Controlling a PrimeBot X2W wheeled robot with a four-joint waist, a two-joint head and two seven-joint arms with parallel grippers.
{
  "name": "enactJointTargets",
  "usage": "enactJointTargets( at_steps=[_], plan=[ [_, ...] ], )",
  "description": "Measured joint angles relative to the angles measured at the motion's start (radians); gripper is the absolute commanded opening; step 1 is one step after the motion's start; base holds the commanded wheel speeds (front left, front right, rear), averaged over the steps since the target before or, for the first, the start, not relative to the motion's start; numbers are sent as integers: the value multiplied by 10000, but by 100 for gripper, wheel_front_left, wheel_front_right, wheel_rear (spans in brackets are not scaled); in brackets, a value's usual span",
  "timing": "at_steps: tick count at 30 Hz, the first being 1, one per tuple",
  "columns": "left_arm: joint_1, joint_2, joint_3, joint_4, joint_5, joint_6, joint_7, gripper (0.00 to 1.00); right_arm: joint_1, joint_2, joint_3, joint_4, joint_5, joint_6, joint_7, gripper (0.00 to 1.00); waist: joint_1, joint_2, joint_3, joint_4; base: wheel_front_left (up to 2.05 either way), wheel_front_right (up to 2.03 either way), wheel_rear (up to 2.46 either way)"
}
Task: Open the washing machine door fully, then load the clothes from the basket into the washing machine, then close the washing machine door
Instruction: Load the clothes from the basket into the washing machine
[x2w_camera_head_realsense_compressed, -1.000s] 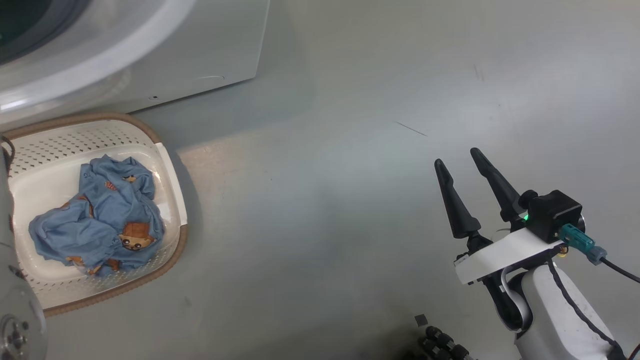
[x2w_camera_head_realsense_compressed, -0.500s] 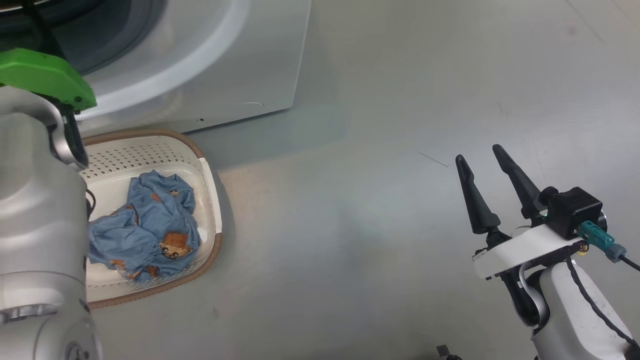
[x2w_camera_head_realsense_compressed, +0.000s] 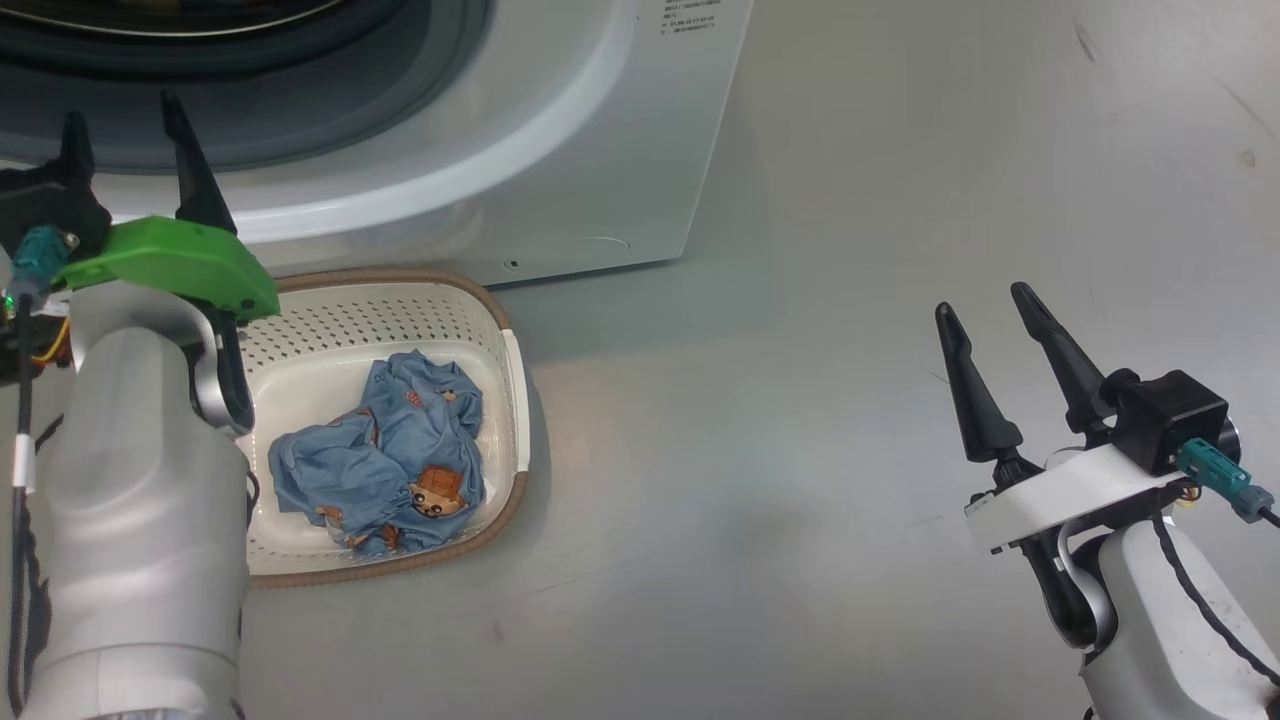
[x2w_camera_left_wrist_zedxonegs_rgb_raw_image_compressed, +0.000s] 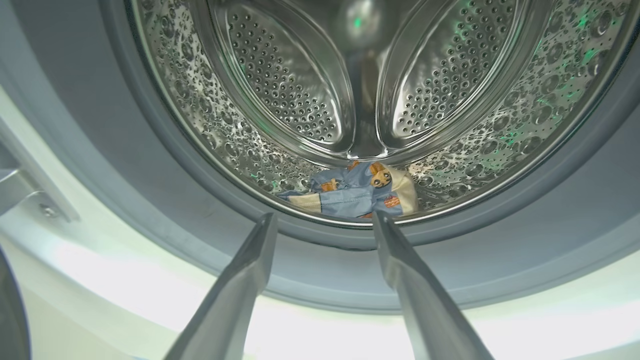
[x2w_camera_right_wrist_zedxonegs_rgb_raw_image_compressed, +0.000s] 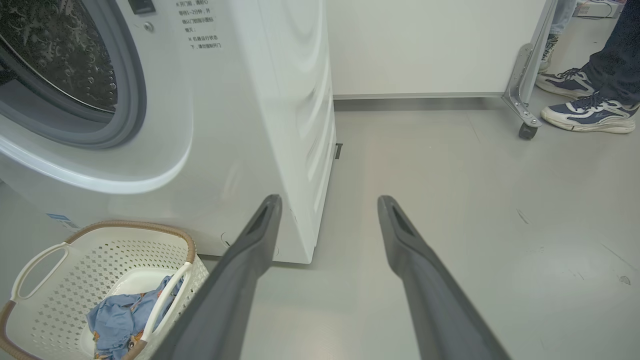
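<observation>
Two lots of clothes are counted. One, the loaded garment (x2w_camera_left_wrist_zedxonegs_rgb_raw_image_compressed: 357, 192), lies at the bottom of the perforated drum (x2w_camera_left_wrist_zedxonegs_rgb_raw_image_compressed: 290, 85) of the single washing machine (x2w_camera_head_realsense_compressed: 600, 130), just behind the grey gasket (x2w_camera_left_wrist_zedxonegs_rgb_raw_image_compressed: 165, 200). The other, the basket bundle (x2w_camera_head_realsense_compressed: 385, 455), lies crumpled in the one basket (x2w_camera_head_realsense_compressed: 400, 278), which stands on the floor (x2w_camera_head_realsense_compressed: 750, 450) just beside the machine's front. There are two tools, both with fingers apart and holding nothing. The left tool (x2w_camera_head_realsense_compressed: 120, 125) is raised before the uncovered drum mouth and points into it. The right tool (x2w_camera_head_realsense_compressed: 982, 305) hangs over bare floor, well apart from the basket. The coming move is judged to be a reach for the basket bundle, and it turns on one relation. In the head view the bundle lies below and to the right of the left tool, on the near side of the drum mouth, so that tool must come back and down. The left arm is plainly the nearer, its forearm (x2w_camera_head_realsense_compressed: 140, 480) overlapping the basket's left end. The basket's long axis appears to run along the machine's front, handles at either end. The bundle itself runs slightly diagonally across the basket floor. A person's shoes (x2w_camera_right_wrist_zedxonegs_rgb_raw_image_compressed: 585, 112) stand far off in the right wrist view.
</observation>
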Motion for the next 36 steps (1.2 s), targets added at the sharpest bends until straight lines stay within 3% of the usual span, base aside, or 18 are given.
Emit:
enactJointTargets(
  at_steps=[19,36],
  plan=[
    [4367,-59,94,-2311,-846,-520,2,100,968,128,27,443,-96,0,0,100,0,0,-2143,339,0,0,0],
    [6629,-58,-159,-4027,-897,-709,2,100,1429,84,38,430,-109,0,0,100,0,0,-3268,401,0,0,0]
  ],
)
